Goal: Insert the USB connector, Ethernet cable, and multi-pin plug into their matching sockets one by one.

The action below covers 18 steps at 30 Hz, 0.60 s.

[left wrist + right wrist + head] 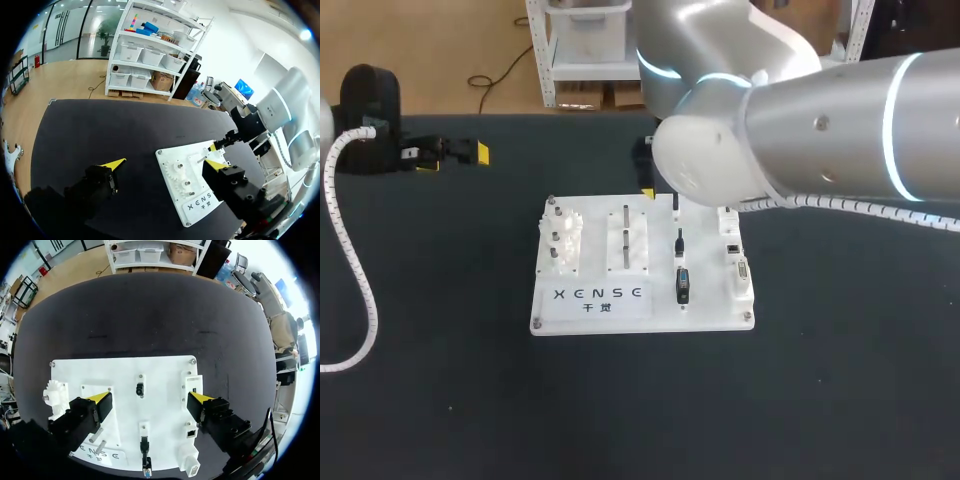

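A white board [640,310] lies mid-table. Three black plugs stand in a row on it: a small one [675,205] at the far end, a second [679,240], and a wider one with a blue face [683,285] nearest the front. The white socket block [735,265] sits to their right. My right gripper [150,401] hangs open above the board, its fingers either side of the small far plug [139,388] without touching it, the sockets [190,431] beside one finger. My left gripper [165,164] is open and empty over the bare mat, far left of the board [200,200].
Gears on pegs [565,235] and a flat plate with upright metal pins fill the board's left half. My right arm's big elbow [800,130] hides the table's back right. Black mat surrounds the board on all sides.
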Tool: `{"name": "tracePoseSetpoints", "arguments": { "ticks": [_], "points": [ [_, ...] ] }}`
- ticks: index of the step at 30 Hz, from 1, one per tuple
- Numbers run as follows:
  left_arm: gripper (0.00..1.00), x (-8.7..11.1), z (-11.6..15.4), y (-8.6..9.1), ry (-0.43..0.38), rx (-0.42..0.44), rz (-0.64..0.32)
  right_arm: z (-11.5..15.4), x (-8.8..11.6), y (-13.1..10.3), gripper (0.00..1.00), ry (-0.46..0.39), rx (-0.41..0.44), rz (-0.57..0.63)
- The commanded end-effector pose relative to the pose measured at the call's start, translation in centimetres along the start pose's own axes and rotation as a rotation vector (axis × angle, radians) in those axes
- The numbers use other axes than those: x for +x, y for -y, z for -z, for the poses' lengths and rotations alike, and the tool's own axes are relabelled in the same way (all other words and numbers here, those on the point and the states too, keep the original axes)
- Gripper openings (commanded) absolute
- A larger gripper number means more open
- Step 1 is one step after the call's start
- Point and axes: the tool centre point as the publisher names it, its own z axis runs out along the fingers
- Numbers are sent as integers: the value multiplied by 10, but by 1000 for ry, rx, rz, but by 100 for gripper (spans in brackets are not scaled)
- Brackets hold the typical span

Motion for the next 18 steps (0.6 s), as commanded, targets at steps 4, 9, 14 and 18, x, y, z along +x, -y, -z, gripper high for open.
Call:
{"name": "tracePoseSetpoints", "arguments": {
  "ticks": [4,9,14,18],
  "points": [
    [100,0,0,0,0,0,0,-1,1,3,100,-34,-24,-32],
    [100,0,0,0,0,0,0,-4,1,3,100,-64,-44,-59],
    [100,0,0,0,0,0,0,-8,3,3,100,-44,-14,-53],
    [100,0,0,0,0,0,0,-11,1,0,100,-47,-9,-50]
  ]
}}
